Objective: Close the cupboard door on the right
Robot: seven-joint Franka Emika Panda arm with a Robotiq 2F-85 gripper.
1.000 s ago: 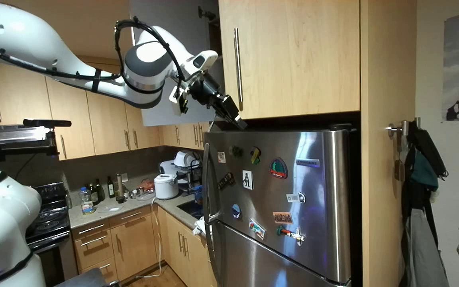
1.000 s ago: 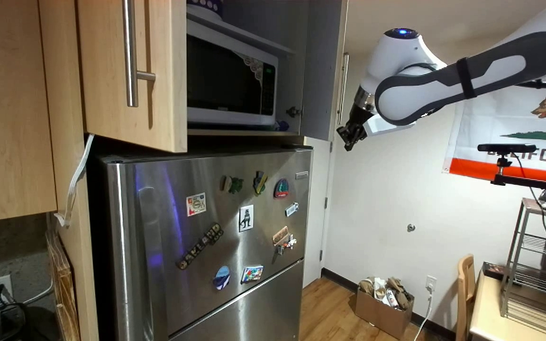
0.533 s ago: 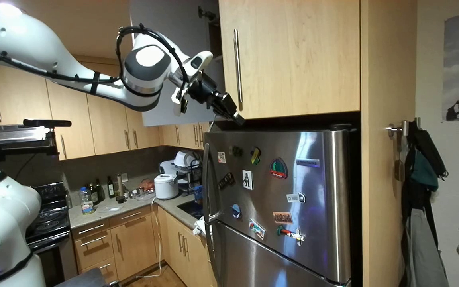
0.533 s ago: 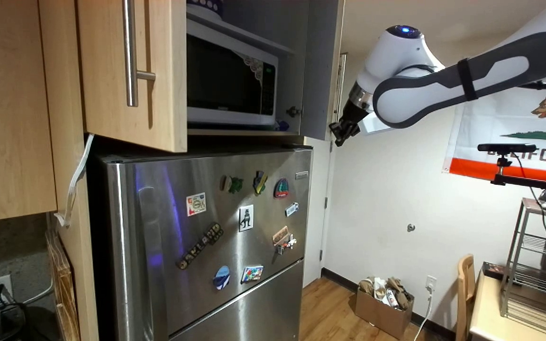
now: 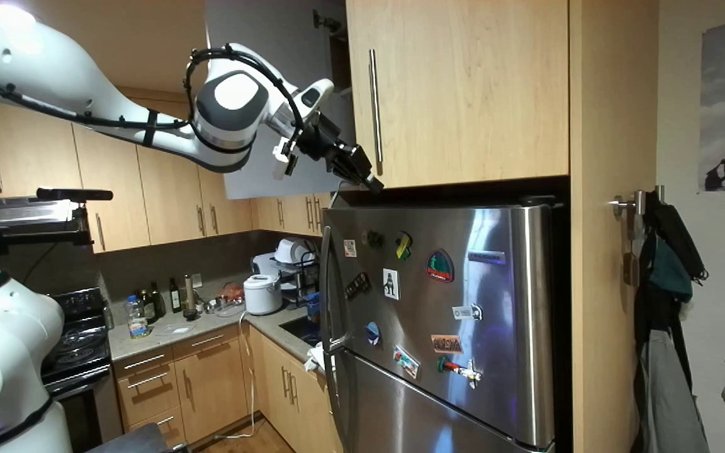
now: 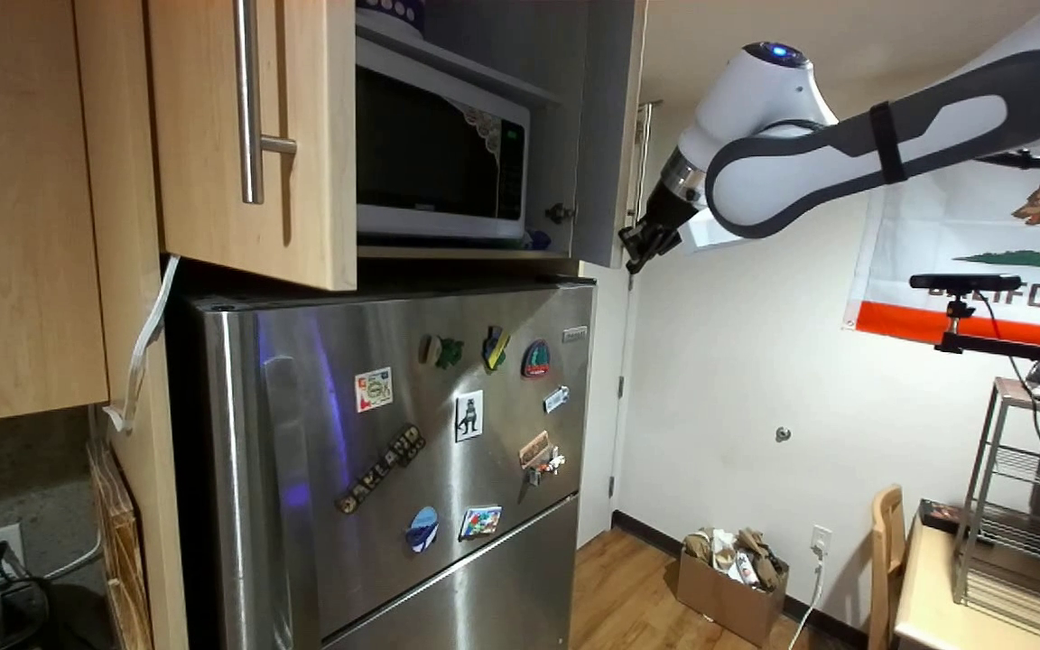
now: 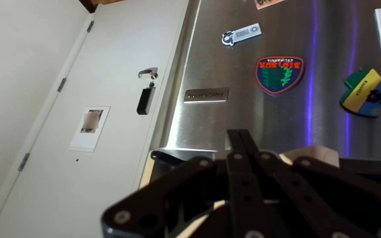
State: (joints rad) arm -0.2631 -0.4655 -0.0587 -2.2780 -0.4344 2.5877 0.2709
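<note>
The right cupboard door above the fridge is open. In an exterior view its grey inner face [image 6: 606,135] and bar handle [image 6: 645,167] show; in an exterior view its pale wood front [image 5: 463,88] and handle [image 5: 376,113] show. My gripper [image 5: 375,184] is at the door's lower free corner, below the handle, on the outer side; it also shows there in an exterior view [image 6: 630,251]. It seems to touch the door; the exact contact is hidden. In the wrist view the fingertips [image 7: 238,132] are together with nothing between them. A pale wood piece [image 7: 319,154] shows behind them.
The left cupboard door [image 6: 204,135] also stands open, its grey inner face [image 5: 268,94] behind my arm. A microwave [image 6: 439,144] sits inside the cupboard. The steel fridge [image 5: 413,226] with magnets is below. A white room door [image 7: 121,66] stands beside the fridge.
My gripper has moved a little toward the cupboard. The right door has swung slightly inward with it. The gripper stays shut, and the left door has not moved.
</note>
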